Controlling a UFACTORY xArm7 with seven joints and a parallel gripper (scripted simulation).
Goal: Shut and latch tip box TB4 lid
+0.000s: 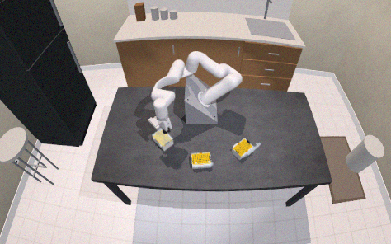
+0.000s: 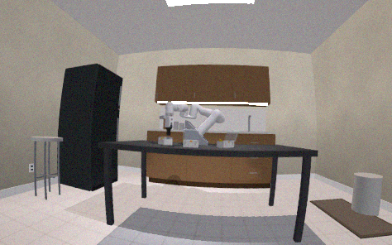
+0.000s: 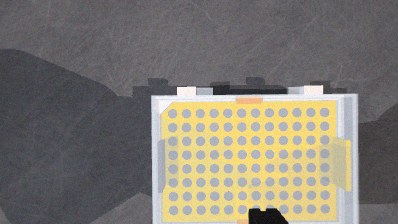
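Three white tip boxes with yellow tip racks stand on the dark table. The left box lies under my gripper. In the wrist view a clear lid lies flat over its rack, with the hinge blocks at the far side. My gripper is shut on nothing, with its dark fingertips at the near edge of that lid. The middle box and the right box show bare racks. The box labels are too small to read.
The arm's grey pedestal stands behind the boxes at the table's middle back. A stool and a black fridge are to the left. A bin on a brown mat is to the right. A kitchen counter is behind.
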